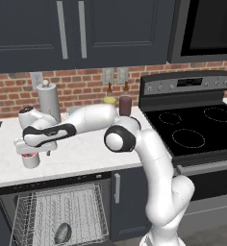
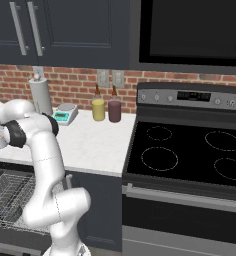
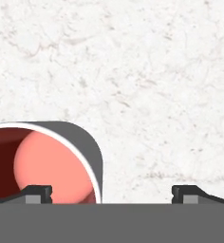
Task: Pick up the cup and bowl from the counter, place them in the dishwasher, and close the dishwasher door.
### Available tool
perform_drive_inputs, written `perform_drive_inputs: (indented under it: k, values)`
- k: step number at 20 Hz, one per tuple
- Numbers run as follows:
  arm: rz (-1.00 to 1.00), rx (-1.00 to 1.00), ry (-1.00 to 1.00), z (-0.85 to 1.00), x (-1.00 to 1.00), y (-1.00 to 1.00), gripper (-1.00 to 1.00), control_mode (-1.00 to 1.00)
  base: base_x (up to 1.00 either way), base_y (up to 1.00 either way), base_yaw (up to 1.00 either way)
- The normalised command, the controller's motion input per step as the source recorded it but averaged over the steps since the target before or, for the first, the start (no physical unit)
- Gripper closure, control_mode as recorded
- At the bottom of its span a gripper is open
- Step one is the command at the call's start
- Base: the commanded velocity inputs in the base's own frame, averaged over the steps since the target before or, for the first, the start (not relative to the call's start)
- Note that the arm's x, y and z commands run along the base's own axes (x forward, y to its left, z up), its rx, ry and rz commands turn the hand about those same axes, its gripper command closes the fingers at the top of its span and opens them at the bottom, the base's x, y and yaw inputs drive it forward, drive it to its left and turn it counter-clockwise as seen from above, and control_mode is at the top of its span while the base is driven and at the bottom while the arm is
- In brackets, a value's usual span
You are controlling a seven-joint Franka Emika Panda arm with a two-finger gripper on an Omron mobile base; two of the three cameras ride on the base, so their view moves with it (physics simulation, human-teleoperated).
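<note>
- Far left, low down around 7 o'clock from where I'm standing: the dishwasher (image 1: 53, 211) is hanging open with its wire rack (image 1: 62, 211) pulled out, and the bowl (image 1: 62, 233) is already lying in there. One down.
- Just above that, on the counter (image 1: 86, 153) near its front edge, sits the cup (image 1: 31, 159), upright, right under the hand.
- The gripper (image 1: 32, 150) hovers over the cup with its jaws spread as wide as they go, nothing in them. From the hand's own camera the cup (image 3: 42, 163) sits off at 8 o'clock, with one fingertip over its pink inside and the other over bare marble, so it looks off-centre to me.
- Handling guess: small, stiff, light, smooth-sided and no handle, so probably a bit slippery. I'd pinch it across the wall below the rim, or one finger inside and one out.
- Further right: paper towel roll (image 1: 48, 98), two bottles (image 1: 118, 102), then the stove (image 1: 197, 129).
</note>
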Motion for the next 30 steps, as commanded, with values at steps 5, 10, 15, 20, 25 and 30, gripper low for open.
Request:
perform_drive_inputs:
  k: [5,10,15,20,25,30]
  values:
    - [0.0,0.0,0.0,-0.07,0.0,0.1,-1.0,-1.0,0.0,0.0,0.0]
    - [0.0,0.0,0.0,-0.05,0.0,0.07,-1.0,-1.0,0.0,0.0,0.0]
    - [0.0,0.0,0.0,-0.08,0.0,0.07,-1.0,-1.0,0.0,0.0,0.0]
    - [0.0,0.0,0.0,-0.09,0.0,0.09,1.0,-1.0,0.0,0.0,0.0]
    - [0.0,0.0,0.0,-0.08,0.0,0.07,1.0,-1.0,0.0,0.0,0.0]
    - [0.0,0.0,0.0,-0.01,-0.05,0.0,1.0,-1.0,0.0,0.0,0.0]
